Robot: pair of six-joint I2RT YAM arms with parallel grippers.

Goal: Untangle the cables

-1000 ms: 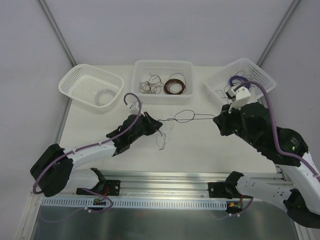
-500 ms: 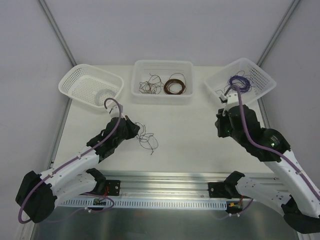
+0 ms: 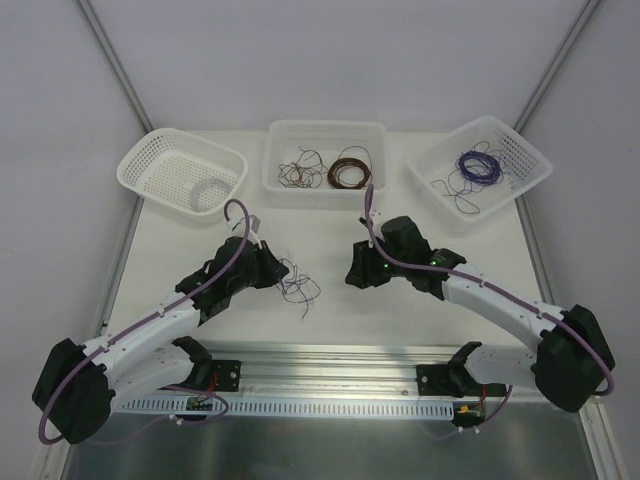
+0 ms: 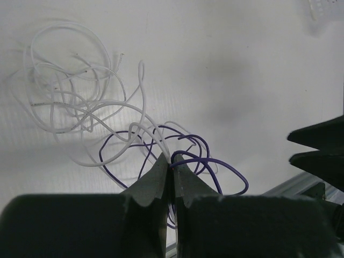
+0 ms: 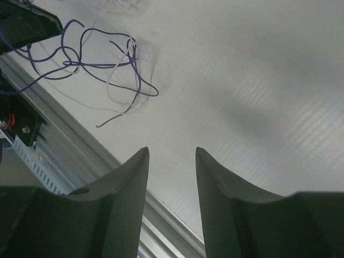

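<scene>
Some of it looks sorted already: purple wire (image 3: 478,166) sits in the right basket (image 3: 535,160) and a brown coil (image 3: 349,172) in the middle bin (image 3: 325,128). What's left is the cables (image 3: 296,283), a purple-and-white clump still knotted on the bench (image 3: 330,320) between the arms. The left end effector (image 4: 171,171) is pinched on its strands. The right end effector (image 5: 172,161) is partway open and empty. A second ago both were stretching one strand; the right has since come down toward the clump.

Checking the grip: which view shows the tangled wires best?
Left wrist: the white and purple wires fill the frame, pinched in the left gripper. Right wrist shows them small; top view, only a faint squiggle.
</scene>
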